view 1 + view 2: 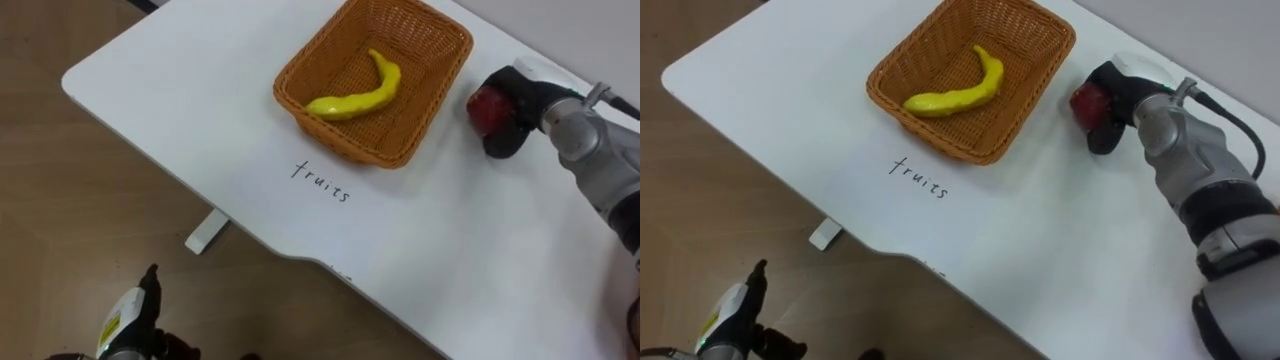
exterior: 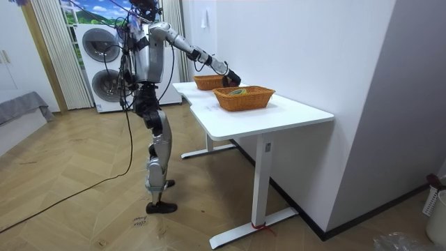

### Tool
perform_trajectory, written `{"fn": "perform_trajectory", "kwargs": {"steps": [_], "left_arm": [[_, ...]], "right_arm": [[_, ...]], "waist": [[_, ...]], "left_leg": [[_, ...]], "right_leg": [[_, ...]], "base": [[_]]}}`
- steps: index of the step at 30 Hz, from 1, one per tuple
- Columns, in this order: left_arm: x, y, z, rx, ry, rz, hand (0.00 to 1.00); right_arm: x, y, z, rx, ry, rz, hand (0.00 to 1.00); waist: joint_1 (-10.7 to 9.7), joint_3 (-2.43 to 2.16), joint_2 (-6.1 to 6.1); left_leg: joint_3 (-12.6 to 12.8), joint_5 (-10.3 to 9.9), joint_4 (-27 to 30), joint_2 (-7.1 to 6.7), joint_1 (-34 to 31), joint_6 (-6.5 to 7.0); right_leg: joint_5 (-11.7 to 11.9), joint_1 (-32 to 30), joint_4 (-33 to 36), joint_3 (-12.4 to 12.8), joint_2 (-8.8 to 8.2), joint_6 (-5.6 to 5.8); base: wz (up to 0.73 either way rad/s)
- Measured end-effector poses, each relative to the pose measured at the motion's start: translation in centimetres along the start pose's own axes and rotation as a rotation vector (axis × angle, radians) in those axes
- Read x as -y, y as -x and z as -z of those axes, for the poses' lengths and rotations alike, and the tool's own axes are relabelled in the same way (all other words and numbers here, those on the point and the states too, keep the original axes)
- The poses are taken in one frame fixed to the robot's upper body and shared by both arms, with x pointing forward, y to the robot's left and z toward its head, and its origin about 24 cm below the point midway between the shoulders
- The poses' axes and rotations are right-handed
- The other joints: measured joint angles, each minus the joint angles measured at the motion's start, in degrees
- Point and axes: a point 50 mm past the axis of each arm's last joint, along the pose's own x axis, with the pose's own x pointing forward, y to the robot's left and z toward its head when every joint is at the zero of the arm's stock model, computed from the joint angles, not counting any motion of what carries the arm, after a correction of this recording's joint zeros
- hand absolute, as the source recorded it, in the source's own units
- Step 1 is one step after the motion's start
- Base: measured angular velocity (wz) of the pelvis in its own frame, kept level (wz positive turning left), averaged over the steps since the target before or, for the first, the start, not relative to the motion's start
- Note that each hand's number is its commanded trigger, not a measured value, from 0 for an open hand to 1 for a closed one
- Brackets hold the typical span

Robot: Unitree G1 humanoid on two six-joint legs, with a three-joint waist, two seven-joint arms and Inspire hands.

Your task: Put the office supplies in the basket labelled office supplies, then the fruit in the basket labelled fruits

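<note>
A woven fruit basket [image 1: 425, 40] stands on the white table [image 1: 200, 120], with the handwritten word "fruits" in front of it. A yellow banana [image 1: 362, 95] lies inside. Just to the right of the basket my right hand [image 1: 522, 108] is shut on a red apple [image 1: 487, 110], low over the tabletop. My left hand [image 1: 125, 322] hangs below the table's near edge at the lower left. In the room view I stand at the table's side with my right arm [image 2: 191, 50] stretched over it.
In the room view a second woven basket [image 2: 244, 98] sits nearer the camera on the same table, with something greenish inside. The table backs onto a white wall [image 2: 306, 49]. Wooden floor [image 1: 80, 210] lies below the near edge.
</note>
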Motion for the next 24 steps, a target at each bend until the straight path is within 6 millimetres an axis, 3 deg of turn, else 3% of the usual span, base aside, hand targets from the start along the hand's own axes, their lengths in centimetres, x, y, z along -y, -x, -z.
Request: {"fn": "perform_trajectory", "kwargs": {"steps": [8, 12, 17, 19, 24], "left_arm": [[0.0, 0.0, -0.1, 0.005, -0.001, -0.001, 0.00], [0.0, 0.1, 0.2, -0.001, -0.011, 0.000, 0.00], [-0.2, 0.5, 1.0, -0.030, 0.008, -0.019, 0.00], [-0.5, 0.9, 1.7, -0.053, 0.032, -0.039, 0.00], [-0.4, 1.4, 2.9, -0.107, 0.076, -0.057, 0.00]], "right_arm": [[-0.1, 0.1, -0.1, 0.011, -0.024, 0.002, 1.00], [0.1, 0.2, -0.3, 0.028, -0.057, 0.006, 1.00], [-0.5, 1.0, -1.0, 0.102, -0.055, -0.026, 1.00], [-0.1, 1.3, -2.1, 0.152, -0.027, -0.025, 1.00], [1.6, 2.2, -3.9, 0.250, -0.055, 0.042, 1.00]], "waist": [[-0.3, -0.11, -0.22], [-1.9, -0.26, -0.40], [-4.0, -0.74, -0.89], [-5.4, -0.85, -0.77], [-7.4, -1.83, 0.57]], "left_leg": [[0.0, 0.0, 0.0, 0.01, 0.0, 0.00], [0.3, 0.0, -0.1, 0.08, 0.0, 0.00], [0.7, 0.0, 0.3, 0.05, 0.3, 0.01], [1.6, 0.0, 0.3, 0.10, 1.3, 0.01], [2.3, 0.0, -0.7, 0.23, 5.1, 0.02]], "right_leg": [[0.0, 0.0, 0.0, 0.2, 0.00, 0.00], [0.0, 0.0, 0.0, 0.5, 0.02, 0.00], [0.0, 0.1, 0.0, 2.8, -0.03, 0.00], [0.0, 0.8, 0.0, 5.0, -0.07, 0.01], [0.0, 3.6, -0.1, 6.1, -0.14, 0.01]], "base": [[0.00], [-0.01], [-0.03], [-0.17], [-0.13]]}}
